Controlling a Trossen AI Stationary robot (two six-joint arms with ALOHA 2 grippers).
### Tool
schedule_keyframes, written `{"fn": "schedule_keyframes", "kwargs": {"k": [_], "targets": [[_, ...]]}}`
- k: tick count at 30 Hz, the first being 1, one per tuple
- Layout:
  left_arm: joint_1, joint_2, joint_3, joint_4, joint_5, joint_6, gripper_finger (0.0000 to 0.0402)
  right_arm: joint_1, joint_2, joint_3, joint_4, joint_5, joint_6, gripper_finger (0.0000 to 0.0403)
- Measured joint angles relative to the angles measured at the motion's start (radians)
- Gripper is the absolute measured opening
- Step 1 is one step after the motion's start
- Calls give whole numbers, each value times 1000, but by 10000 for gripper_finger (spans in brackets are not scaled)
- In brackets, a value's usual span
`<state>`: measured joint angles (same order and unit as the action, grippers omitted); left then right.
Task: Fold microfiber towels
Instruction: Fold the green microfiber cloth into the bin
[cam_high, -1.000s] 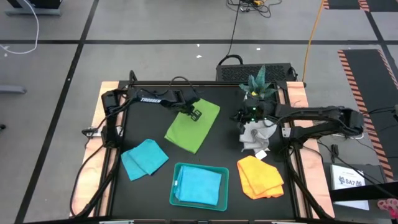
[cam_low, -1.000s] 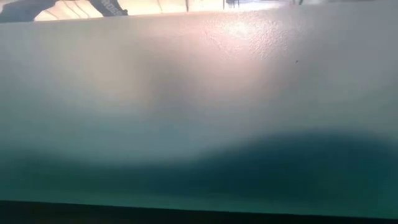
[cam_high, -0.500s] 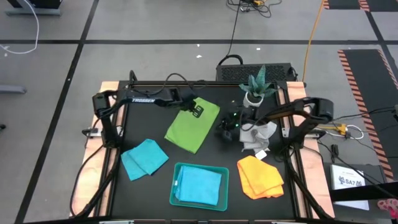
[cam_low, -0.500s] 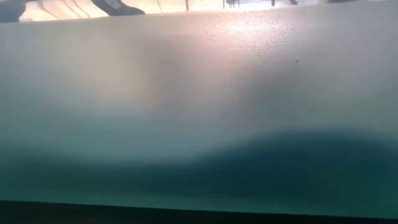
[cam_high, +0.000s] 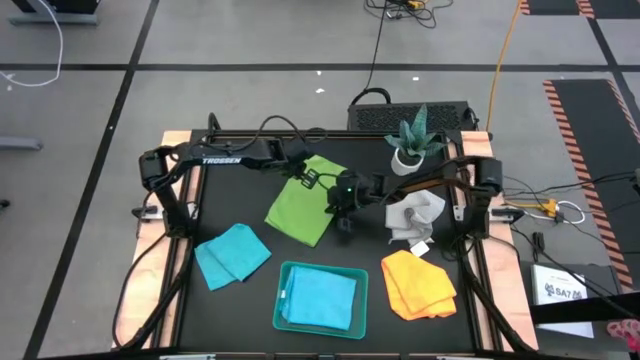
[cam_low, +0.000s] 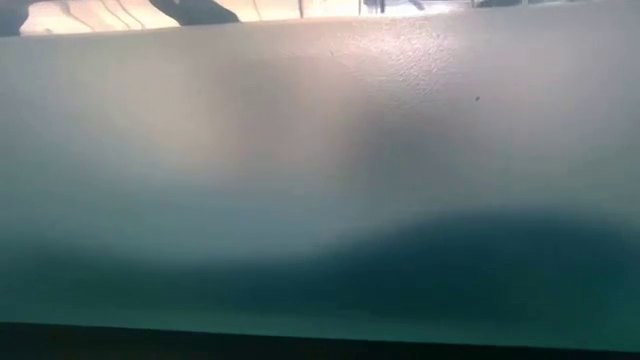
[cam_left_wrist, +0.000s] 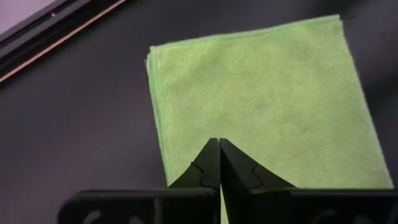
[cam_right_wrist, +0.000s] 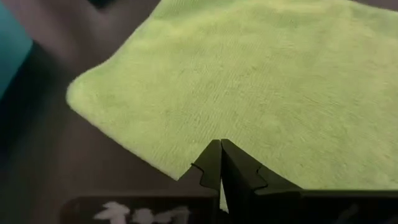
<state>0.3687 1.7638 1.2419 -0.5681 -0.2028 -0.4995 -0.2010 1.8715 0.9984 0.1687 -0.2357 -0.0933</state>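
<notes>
Grippers both hover over the green towel (cam_high: 308, 202): left gripper (cam_left_wrist: 219, 163) fingers pressed together, right gripper (cam_right_wrist: 220, 163) likewise, holding nothing.

The right claw (cam_high: 340, 203) has swung from the grey towel (cam_high: 415, 215) to the green towel's (cam_high: 305, 208) edge.

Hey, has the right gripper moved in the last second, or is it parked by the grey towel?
Yes. The right gripper has swung away from the potted plant and grey-white towel, leftward to the lime green towel.
</notes>
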Motion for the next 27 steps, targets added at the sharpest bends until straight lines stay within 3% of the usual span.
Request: {"fn": "schedule_keyframes", "kwargs": {"k": [8,21,27], "targets": [[2,0,0,-32,0,-4,1,3,26,9,-100,-4,-11,0],[-4,0,0,-33,27,-7,1,-44,-45,-2,-369,-6,-251,0],[-5,0,0,-33,28,-1,1,-99,-112,-7,-466,87,-369,0]]}}
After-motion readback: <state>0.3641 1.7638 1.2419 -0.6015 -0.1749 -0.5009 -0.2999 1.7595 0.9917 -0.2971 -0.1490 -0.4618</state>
